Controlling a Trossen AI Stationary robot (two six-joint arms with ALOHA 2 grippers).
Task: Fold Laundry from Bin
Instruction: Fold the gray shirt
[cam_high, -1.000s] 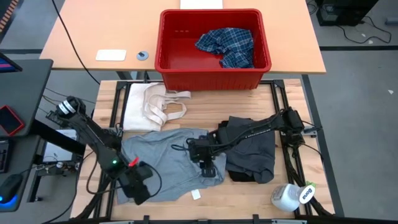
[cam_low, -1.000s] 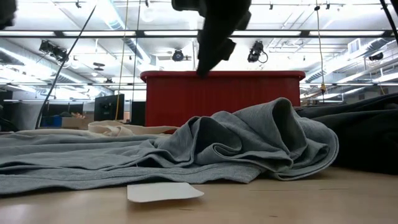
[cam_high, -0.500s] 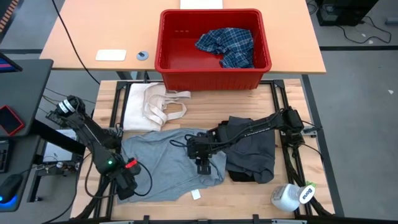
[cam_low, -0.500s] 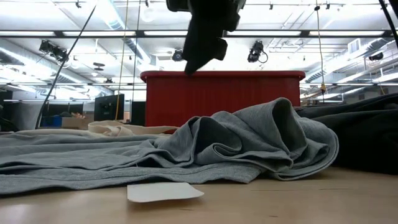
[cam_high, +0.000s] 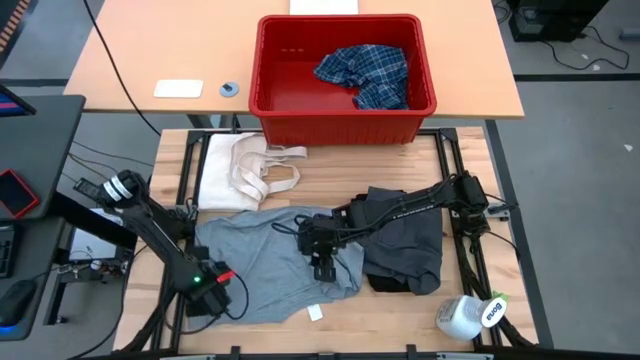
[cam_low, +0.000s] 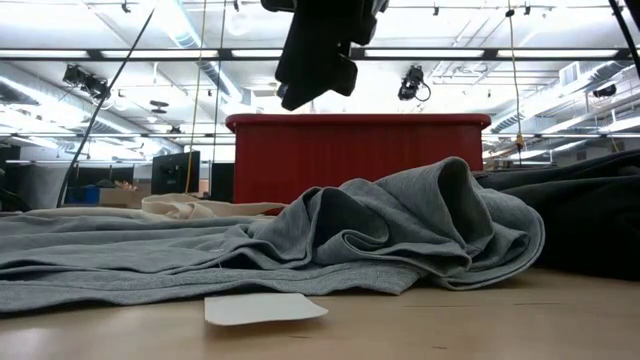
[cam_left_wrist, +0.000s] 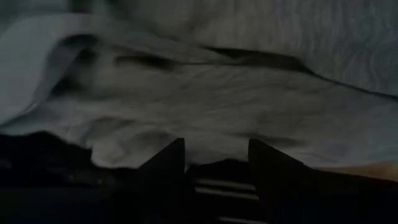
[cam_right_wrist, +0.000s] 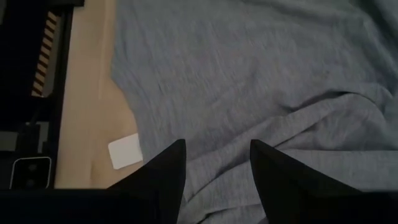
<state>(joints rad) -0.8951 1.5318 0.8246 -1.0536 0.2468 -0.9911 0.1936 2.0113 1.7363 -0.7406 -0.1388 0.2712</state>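
The light grey garment (cam_high: 265, 258) lies spread and rumpled on the wooden table; it also shows in the low view (cam_low: 380, 230). My left gripper (cam_high: 205, 297) is low at its near-left corner, open, with the cloth's edge (cam_left_wrist: 124, 155) just ahead of the fingers. My right gripper (cam_high: 322, 258) is open and hangs clear above the garment's bunched right part (cam_right_wrist: 267, 93), as the low view (cam_low: 300, 95) shows. A dark grey garment (cam_high: 405, 240) lies heaped to the right. The plaid shirt (cam_high: 365, 72) lies in the red bin (cam_high: 275, 110). My left gripper stands with open fingers at the light grey garment's near-left edge (cam_left_wrist: 205, 140). I cannot tell whether the fingertips touch the cloth.
A cream-white cloth with strap loops (cam_high: 245, 165) lies at the far left of the table. A white card (cam_high: 315, 312) lies by the grey garment's near edge. A white spray bottle (cam_high: 470, 315) lies at the near right corner.
My left gripper has gone down and toward the table's left edge, to the grey garment's near-left corner. My right gripper has drifted a little toward the table's left above the garment. The garment has stayed where it was.
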